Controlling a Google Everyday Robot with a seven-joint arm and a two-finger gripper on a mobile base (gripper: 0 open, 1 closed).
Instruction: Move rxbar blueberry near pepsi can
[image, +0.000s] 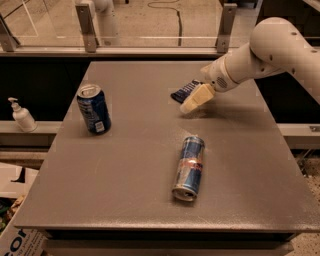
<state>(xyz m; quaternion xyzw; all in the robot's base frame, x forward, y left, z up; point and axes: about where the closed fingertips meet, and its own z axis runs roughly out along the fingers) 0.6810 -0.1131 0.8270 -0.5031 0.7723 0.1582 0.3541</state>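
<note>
The rxbar blueberry (183, 91), a flat dark navy bar, lies on the grey table (140, 150) toward the back right. My gripper (192, 102) is right at the bar, on its right side and partly covering it, with the white arm reaching in from the right. The pepsi can (93, 108), dark blue with a silver top, stands upright at the left of the table, well away from the bar and the gripper.
A slim blue-and-silver can (189, 167) lies on its side in the middle front of the table. A white pump bottle (21, 115) stands on a ledge to the left, off the table. A glass barrier with metal posts (87, 25) runs behind the back edge.
</note>
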